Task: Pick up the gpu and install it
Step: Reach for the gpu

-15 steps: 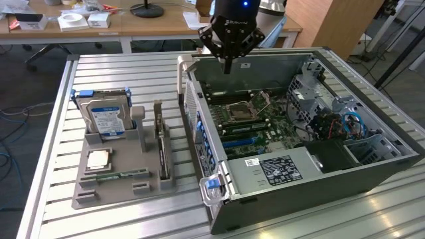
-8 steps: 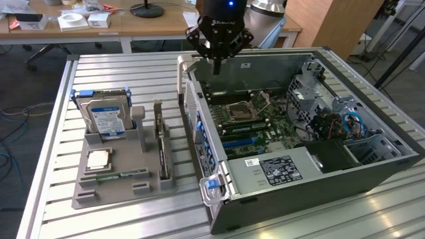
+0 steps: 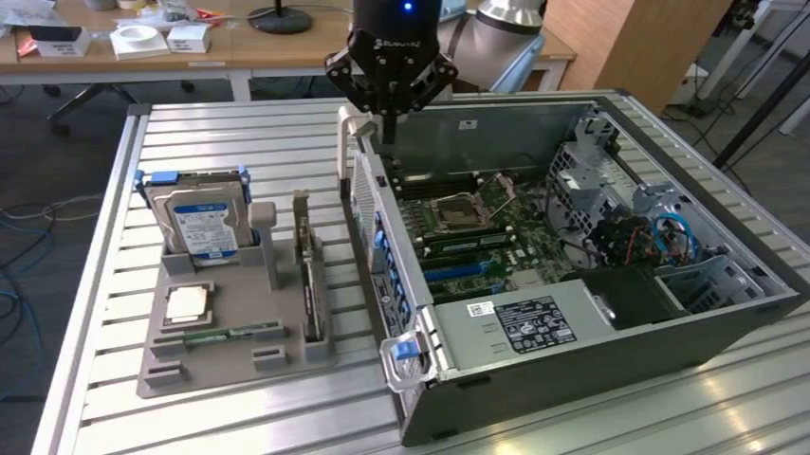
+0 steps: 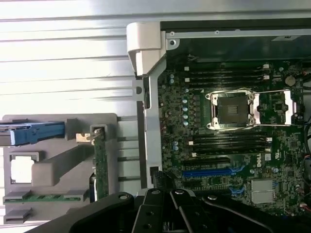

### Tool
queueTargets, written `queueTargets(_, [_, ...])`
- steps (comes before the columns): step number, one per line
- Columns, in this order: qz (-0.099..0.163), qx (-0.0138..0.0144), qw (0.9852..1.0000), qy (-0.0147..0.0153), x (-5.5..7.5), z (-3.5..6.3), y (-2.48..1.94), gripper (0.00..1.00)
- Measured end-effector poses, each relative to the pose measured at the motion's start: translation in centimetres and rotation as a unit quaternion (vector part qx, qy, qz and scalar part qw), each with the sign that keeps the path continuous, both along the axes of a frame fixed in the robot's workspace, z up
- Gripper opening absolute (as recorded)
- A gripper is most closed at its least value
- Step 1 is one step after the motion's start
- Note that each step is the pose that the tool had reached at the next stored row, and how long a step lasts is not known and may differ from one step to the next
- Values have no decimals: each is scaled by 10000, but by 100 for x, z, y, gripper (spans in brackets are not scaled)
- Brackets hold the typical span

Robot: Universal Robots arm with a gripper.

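One exterior view shows closed pincer above case, gpu racked.

The black robot hand hangs straight down from the silver-grey arm, with the wrist vertical. Its dark fingers are drawn tight together, tips pointing downward.

Silver tabletop made of long strips. On it, a gray holder toward the exterior view's left. Standing up in the holder, a hard drive with a blue and white label. Lying flat in front of the drive, a square chip and a thin green stick. Just beside the holder, a big open computer. Inside, a green board, a square socket, blue wires and a box with a white label. Far behind, a wooden desk with white boxes.
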State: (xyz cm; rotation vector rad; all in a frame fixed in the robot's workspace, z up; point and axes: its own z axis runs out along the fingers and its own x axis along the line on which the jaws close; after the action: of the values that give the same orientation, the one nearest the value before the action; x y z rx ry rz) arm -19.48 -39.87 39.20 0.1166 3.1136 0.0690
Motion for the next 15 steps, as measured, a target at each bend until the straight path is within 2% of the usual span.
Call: queueTargets(15, [0, 0, 10000, 0, -540, -20, 7, 10])
